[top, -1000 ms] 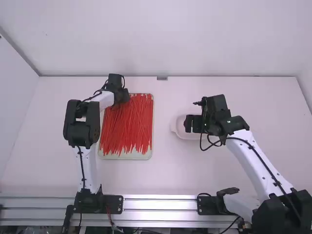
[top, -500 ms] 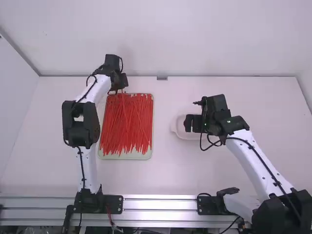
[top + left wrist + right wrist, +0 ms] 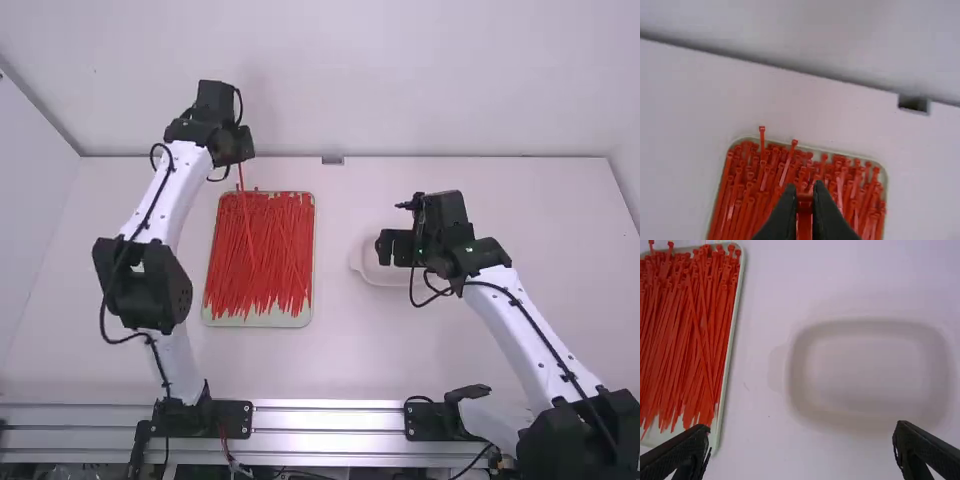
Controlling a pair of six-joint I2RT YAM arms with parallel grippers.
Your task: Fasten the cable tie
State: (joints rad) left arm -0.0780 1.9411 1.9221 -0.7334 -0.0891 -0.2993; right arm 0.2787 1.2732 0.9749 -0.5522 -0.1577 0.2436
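White dish [image 3: 363, 264] near cable-tie tray [image 3: 258, 321]

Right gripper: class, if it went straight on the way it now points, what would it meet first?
Most likely the white dish: the open right gripper points down at it, though the gap between them is unclear.

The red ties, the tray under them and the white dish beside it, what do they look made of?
The ties: likely flexible plastic, probably nylon; thin, evenly red strips with moulded heads. The tray: pale, smooth, rounded corners; probably plastic, though coated metal is possible. The dish: white, matte, soft rounded walls; plastic or ceramic, cannot tell.
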